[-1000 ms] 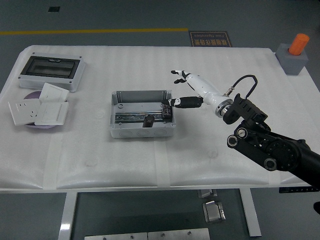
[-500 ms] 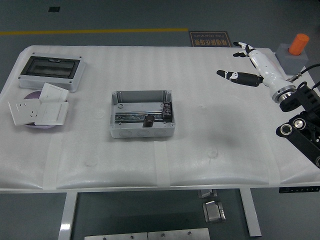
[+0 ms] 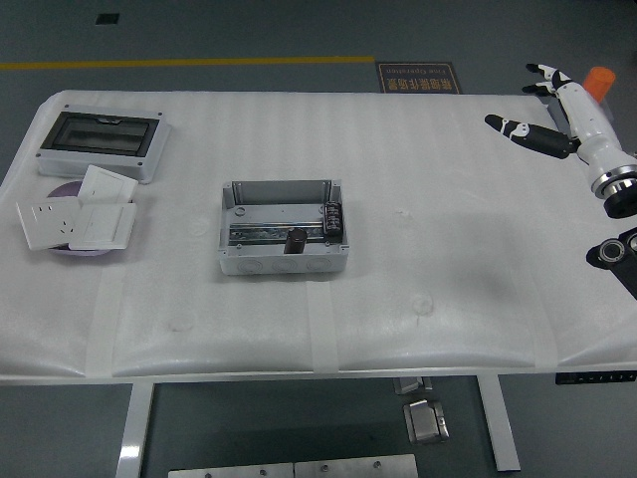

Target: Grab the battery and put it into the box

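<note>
A grey open box sits at the table's middle. Inside it, against the right wall, lies a black battery; a second small black part stands near the box's front wall. My right hand, white with black fingertips, hovers at the table's far right edge, far from the box, its fingers spread and holding nothing. The left arm does not show.
A grey enclosure with a dark window lies at the back left. White wall sockets are stacked on a purple disc at the left. A grey block with an orange cylinder stands at the back right, just behind my hand.
My right hand let go of the battery at the box's right wall and pulled away to the right and back, out to the table's far right edge. The battery stays in the box.
</note>
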